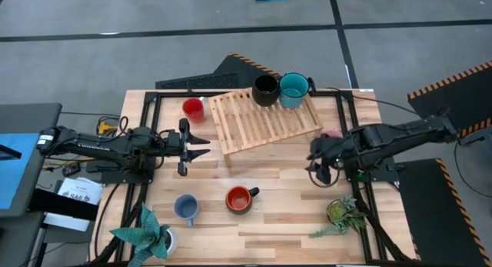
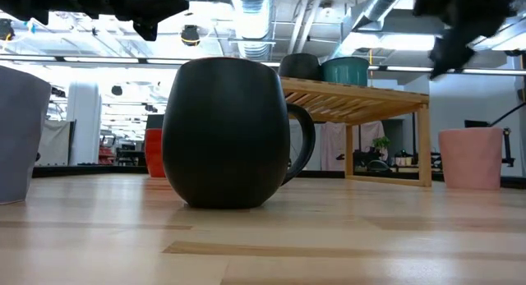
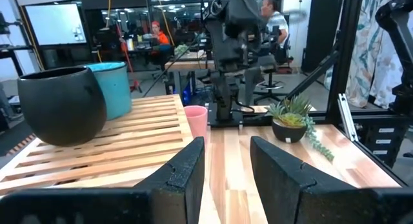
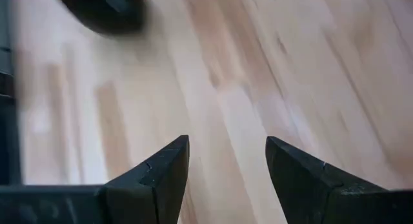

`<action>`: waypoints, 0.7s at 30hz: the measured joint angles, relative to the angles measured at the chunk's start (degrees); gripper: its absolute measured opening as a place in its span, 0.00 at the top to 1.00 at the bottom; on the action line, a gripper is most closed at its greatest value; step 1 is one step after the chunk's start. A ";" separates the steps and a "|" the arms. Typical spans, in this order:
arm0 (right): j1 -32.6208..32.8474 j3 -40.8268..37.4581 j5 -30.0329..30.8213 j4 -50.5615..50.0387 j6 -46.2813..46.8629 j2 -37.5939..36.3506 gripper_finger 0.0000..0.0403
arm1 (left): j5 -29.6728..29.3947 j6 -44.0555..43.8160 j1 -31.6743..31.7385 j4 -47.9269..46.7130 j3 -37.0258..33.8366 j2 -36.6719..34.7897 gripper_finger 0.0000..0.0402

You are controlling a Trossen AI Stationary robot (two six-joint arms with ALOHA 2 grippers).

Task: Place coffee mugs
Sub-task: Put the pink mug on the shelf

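Wooden slats make up the worktop (image 1: 292,213), which carries a slatted wooden rack (image 1: 261,119) toward its far edge. You will find the black mug (image 1: 265,90) and the teal mug (image 1: 293,90) already upright on the rack's far end, touching or nearly so; judge these two as placed.

Four mugs remain on the bare worktop, all upright with mouths facing up: the red mug (image 1: 193,109) just beside the rack's left end, the pink mug (image 1: 332,135) by the right arm, the light blue mug (image 1: 185,208) and the orange-red mug (image 1: 239,198) nearer the front. The orange-red mug's handle points to the right.

The left pincer (image 1: 201,144) hangs level beside the rack, its fingers apart and empty. The right pincer (image 1: 319,168) points down over bare wood near the pink mug, fingers apart and empty, probably positioned for the next pick. Two potted plants (image 1: 342,212) stand at the front corners.
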 joint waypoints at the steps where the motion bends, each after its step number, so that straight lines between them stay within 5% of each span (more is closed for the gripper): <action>1: 0.37 0.00 0.91 -2.34 2.63 0.02 0.42 | 0.00 -0.20 0.00 0.00 0.00 0.00 0.72; 10: -0.98 -0.02 9.68 -15.77 17.97 0.59 0.42 | 0.00 -0.24 0.00 0.04 0.00 0.00 0.72; 21: -6.83 -0.08 11.55 -21.98 21.35 3.75 0.42 | 0.01 -0.30 0.00 0.07 0.00 0.00 0.72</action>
